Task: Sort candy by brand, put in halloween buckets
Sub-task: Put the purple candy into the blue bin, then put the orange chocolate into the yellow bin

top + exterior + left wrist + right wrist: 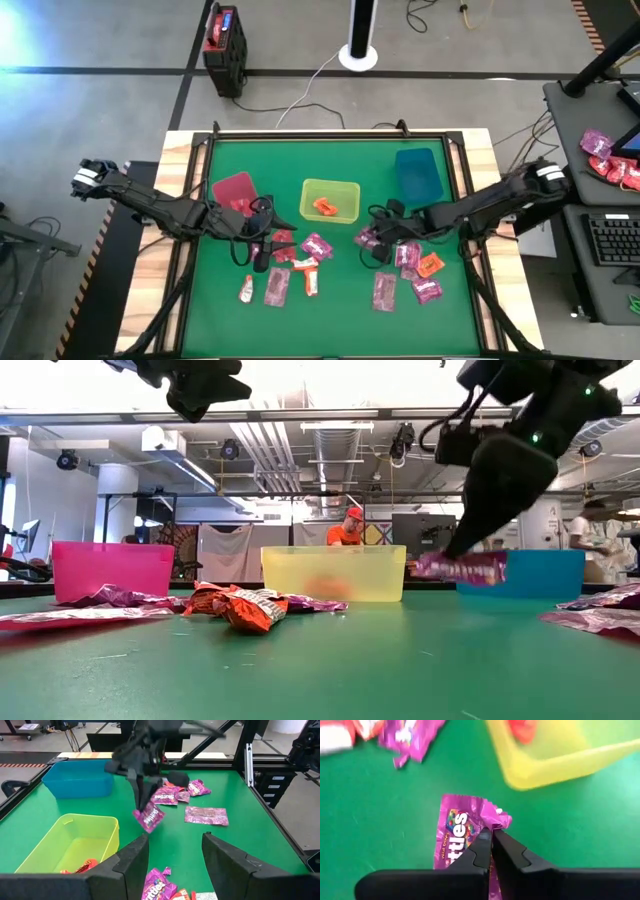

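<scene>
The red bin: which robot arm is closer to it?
Left. The left gripper, open, hovers just in front of the red bin. The right gripper, shut on a purple candy packet, is across the table, past the yellow bin.

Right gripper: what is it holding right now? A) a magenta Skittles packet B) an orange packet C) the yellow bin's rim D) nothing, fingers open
A. The right gripper has its fingers shut on one end of a magenta Skittles packet; the low view shows that packet lifted clear of the green table, just right of the yellow bin.
</scene>
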Tool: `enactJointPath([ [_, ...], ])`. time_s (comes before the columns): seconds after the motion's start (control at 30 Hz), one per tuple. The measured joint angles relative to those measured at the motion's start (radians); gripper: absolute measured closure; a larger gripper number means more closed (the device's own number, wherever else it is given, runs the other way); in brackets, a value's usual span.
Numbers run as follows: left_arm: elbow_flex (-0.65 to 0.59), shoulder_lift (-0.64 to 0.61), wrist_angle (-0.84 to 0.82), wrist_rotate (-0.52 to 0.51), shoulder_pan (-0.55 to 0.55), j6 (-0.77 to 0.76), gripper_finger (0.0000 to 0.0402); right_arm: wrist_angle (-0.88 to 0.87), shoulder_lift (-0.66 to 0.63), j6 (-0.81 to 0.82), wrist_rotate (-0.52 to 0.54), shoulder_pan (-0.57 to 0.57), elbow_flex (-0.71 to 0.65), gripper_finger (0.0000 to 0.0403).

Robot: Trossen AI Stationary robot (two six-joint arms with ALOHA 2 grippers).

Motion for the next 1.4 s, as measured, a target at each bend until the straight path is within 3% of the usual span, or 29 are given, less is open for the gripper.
enactJointPath([
  [0.13,0.0,0.0,0.003,0.0,0.0,0.0,0.0233,-0.093,-0.086,0.005,0.109,0.0,0.019,0.0395],
  [0.23,0.0,0.0,0.006,0.0,0.0,0.0,0.0233,-0.277,-0.131,0.068,0.326,-0.002,0.069,0.0395],
  [0.33,0.0,0.004,0.022,-0.006,0.0,0.0,0.0233,-0.552,-0.143,0.268,0.574,-0.024,0.135,0.0395],
  [0.4,0.0,0.014,0.026,-0.017,0.0,0.0,0.0233,-0.72,-0.143,0.462,0.655,-0.062,0.163,0.0395],
  [0.47,0.0,0.028,0.03,-0.023,0.0,0.0,0.0233,-0.832,-0.14,0.596,0.65,-0.116,0.176,0.0395],
  [0.57,0.002,0.056,0.035,-0.023,0.0,0.0,0.0233,-0.92,-0.13,0.721,0.549,-0.21,0.17,0.0394],
  [0.7,0.01,0.085,0.045,-0.023,0.0,-0.013,0.0233,-0.935,-0.115,0.749,0.482,-0.29,0.166,0.0391],
  [0.87,0.024,0.099,0.04,-0.023,-0.001,-0.039,0.0233,-0.936,-0.114,0.738,0.477,-0.304,0.166,0.0364],
  [1.17,0.029,0.101,0.03,-0.023,-0.004,-0.079,0.0233,-0.936,-0.116,0.735,0.471,-0.293,0.167,0.0277],
  [1.4,0.03,0.103,-0.141,0.012,-0.036,-0.242,0.0233,-0.933,-0.116,0.676,0.456,-0.22,0.222,0.0244],
])
